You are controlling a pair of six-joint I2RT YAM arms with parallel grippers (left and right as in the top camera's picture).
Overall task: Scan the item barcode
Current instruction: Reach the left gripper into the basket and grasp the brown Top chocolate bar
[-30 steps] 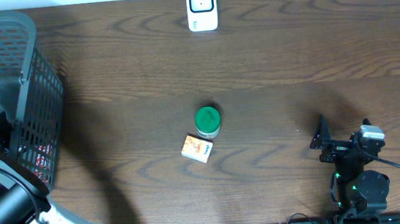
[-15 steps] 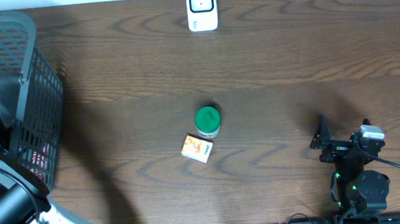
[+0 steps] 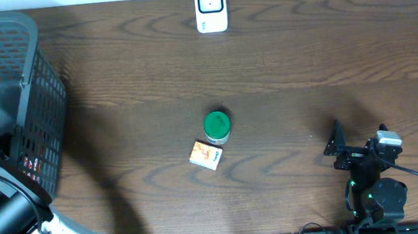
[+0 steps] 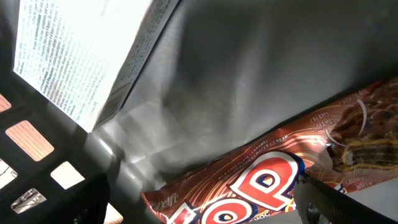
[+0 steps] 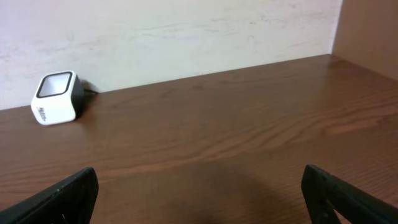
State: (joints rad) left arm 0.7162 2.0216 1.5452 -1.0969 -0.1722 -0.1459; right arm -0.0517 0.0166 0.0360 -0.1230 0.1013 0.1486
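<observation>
While nothing is yet lifted, the task stands at its very start, as I judge it. At 12 o'clock on the counter (image 3: 303,54) the white scanner (image 3: 211,7) sits alone with no item before its window, so no barcode is being read.

The left arm (image 3: 7,217) reaches into the black mesh basket (image 3: 36,80) at 9 o'clock. Its wrist camera looks closely at the goods inside: a brown snack wrapper (image 4: 261,186) with large red and white letters lies lowest, a grey pouch (image 4: 249,74) is above it, and a box with fine print (image 4: 68,56) is toward 10 o'clock. The left fingers (image 4: 326,200) are spread and released. Two dark tips show, at 7 and 5 o'clock of that view, just beside the wrapper; whether they touch I cannot tell. Nothing is grasped. The wrapper is nearest the fingers and seems the likely pick, though I cannot be sure.

Near the middle of the counter a green-lidded jar (image 3: 217,126) stands upright, with a small orange box (image 3: 206,155) just beside it at 7 o'clock. Both are well apart from the scanner. The right arm (image 3: 372,174) rests at 5 o'clock, its right fingers (image 5: 65,196) wide apart and empty.

Left to do, by my reckoning: close on an item, lift it out of the basket, carry it to 12 o'clock and turn its barcode to the scanner's window.
</observation>
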